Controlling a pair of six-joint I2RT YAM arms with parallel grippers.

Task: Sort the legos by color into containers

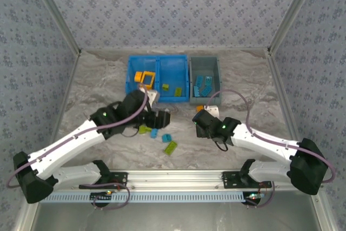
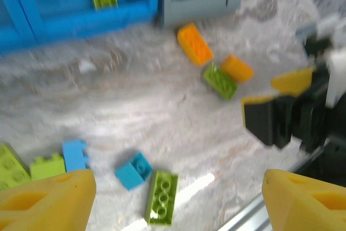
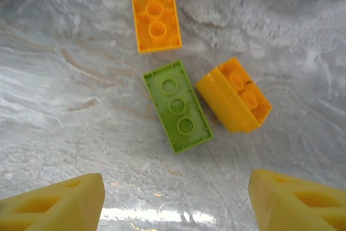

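My left gripper [image 1: 162,118] stands open and holds nothing; in its wrist view a lime lego [image 2: 161,197] and a light blue lego [image 2: 133,170] lie on the table between its fingers [image 2: 48,201]. More lime and blue legos [image 2: 47,166] lie to their left. My right gripper [image 1: 199,117] is open and holds nothing, hovering over a lime lego [image 3: 177,105] and two orange legos [image 3: 234,95] beside it. The blue container [image 1: 132,82] holds orange pieces on its left side and lime ones on its right. Several blue legos lie in the grey container [image 1: 216,74].
The two grippers are close together in the middle of the table, and the right one [image 2: 281,117] shows in the left wrist view. The containers stand side by side at the back. A metal rail [image 1: 178,177] runs along the near edge.
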